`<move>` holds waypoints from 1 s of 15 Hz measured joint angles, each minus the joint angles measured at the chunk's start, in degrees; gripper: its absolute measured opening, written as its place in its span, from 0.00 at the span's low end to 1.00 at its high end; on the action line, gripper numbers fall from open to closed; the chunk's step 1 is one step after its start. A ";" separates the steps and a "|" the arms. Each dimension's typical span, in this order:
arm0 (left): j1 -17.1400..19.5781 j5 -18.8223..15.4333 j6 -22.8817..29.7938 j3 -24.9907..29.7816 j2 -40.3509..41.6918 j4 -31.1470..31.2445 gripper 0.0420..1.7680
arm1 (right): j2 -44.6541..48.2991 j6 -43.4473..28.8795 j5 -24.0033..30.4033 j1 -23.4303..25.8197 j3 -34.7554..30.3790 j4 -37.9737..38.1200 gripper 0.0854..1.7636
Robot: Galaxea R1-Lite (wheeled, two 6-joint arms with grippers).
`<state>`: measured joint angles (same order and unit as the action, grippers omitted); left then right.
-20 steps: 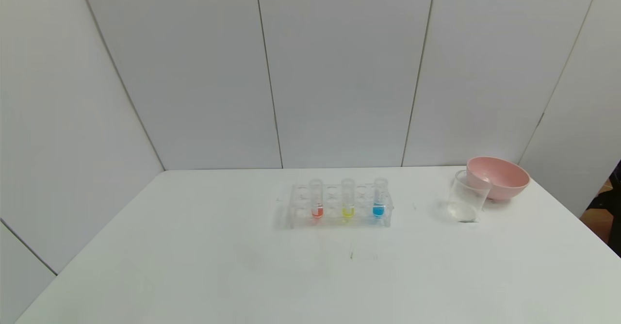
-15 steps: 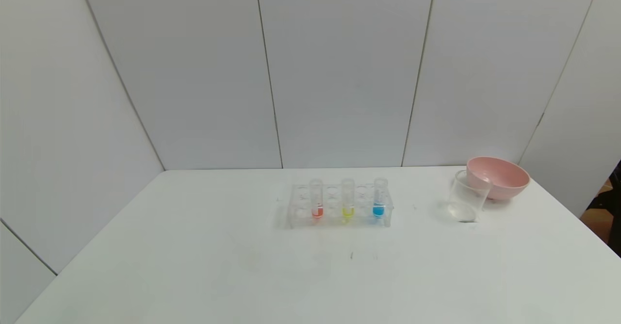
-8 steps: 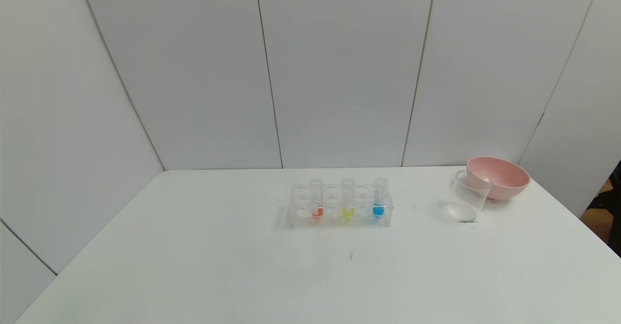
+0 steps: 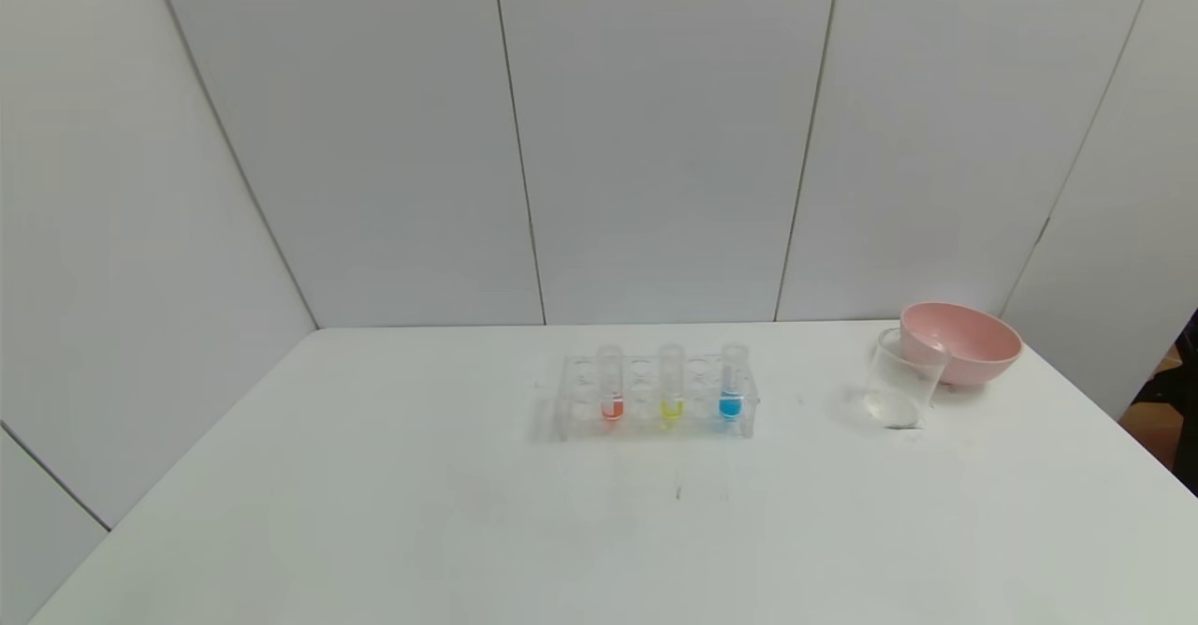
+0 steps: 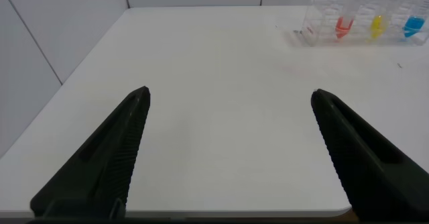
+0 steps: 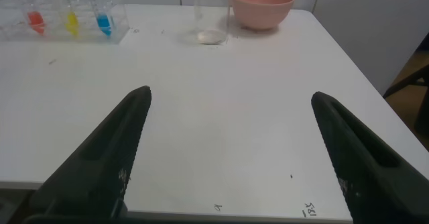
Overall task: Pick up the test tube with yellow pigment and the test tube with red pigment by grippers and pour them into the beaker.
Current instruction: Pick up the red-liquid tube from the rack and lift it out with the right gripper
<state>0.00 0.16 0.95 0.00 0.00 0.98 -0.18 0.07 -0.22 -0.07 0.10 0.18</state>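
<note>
Standing upright in the rack (image 4: pixel 655 399) mid-worktop, red tube (image 4: pixel 611 382) left of yellow tube (image 4: pixel 670 382), beaker (image 4: pixel 900 378) far right ready for pouring; left hand (image 5: pixel 231 150) and right hand (image 6: pixel 231 150) wide open, near edge.

Left end effector over the near edge of the white surface

The left end effector (image 5: pixel 228 117) hangs with its two black fingers (image 5: pixel 100 163) spread wide apart, holding nothing. Far across the surface (image 5: pixel 214 83) a clear rack (image 5: pixel 322 26) holds the red tube (image 5: pixel 343 27), yellow tube (image 5: pixel 377 26) and blue tube (image 5: pixel 413 27).
</note>
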 joint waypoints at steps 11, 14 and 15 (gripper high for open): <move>0.00 -0.02 0.00 0.00 0.00 0.00 0.97 | -8.83 0.26 4.13 0.05 15.60 2.35 0.97; 0.00 0.00 -0.02 0.00 0.00 0.00 0.97 | -19.25 -1.68 4.23 0.21 21.57 0.41 0.97; 0.00 -0.02 0.00 0.00 0.00 0.00 0.97 | -22.82 -2.07 4.24 0.21 23.52 -0.98 0.97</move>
<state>0.00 0.13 0.95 0.00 0.00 0.98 -23.00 -2.00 4.02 0.13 23.61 -0.79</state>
